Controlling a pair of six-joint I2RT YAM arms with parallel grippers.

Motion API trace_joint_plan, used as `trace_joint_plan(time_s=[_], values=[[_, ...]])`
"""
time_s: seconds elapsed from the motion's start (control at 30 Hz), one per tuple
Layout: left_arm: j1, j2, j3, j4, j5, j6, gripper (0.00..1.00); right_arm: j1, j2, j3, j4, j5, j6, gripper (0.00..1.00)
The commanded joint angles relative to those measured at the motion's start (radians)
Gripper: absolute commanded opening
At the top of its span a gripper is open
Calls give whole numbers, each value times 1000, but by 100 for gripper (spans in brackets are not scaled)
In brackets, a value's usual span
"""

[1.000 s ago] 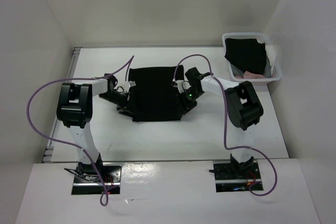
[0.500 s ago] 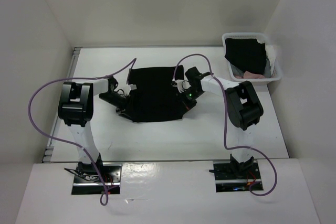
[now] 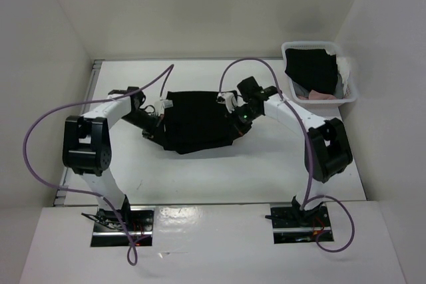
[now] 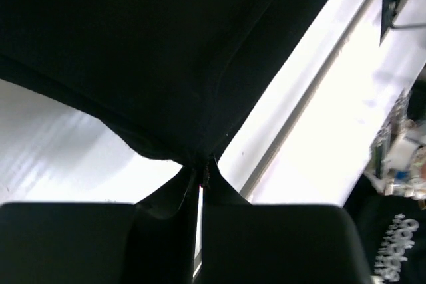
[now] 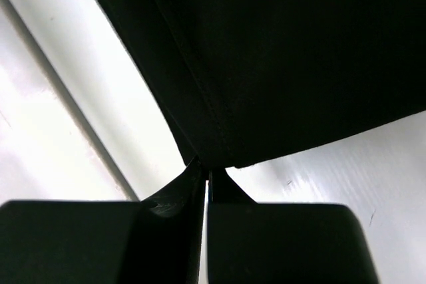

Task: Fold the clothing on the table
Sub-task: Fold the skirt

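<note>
Clothing (image 3: pixel 200 123) now pinched by left gripper (image 4: pixel 200 179), right gripper (image 5: pixel 207 176); seemingly raised.

Far right corner taken by basket (image 3: pixel 307 44); near table (image 3: pixel 200 179) strip open

One camera, above and behind the arm bases, looks down on the whole table (image 3: pixel 200 174); each wrist camera peers along its own jaws, close against the clothing (image 3: pixel 200 121) all three views share.
</note>
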Motion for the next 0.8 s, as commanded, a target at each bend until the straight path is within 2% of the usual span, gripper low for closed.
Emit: trace_joint_plan(time_s=[0.0, 0.3, 0.5, 0.77], values=[[-3, -98, 29, -91, 43, 108, 0, 41, -120, 11, -72, 30, -30, 0], [-22, -178, 98, -197, 34, 191, 2, 102, -200, 2, -199, 50, -119, 0], [-22, -97, 219, -298, 71, 228, 8, 102, -232, 22, -156, 80, -108, 0], [-22, 9, 342, -256, 80, 188, 9, -55, -172, 85, -64, 41, -75, 0]])
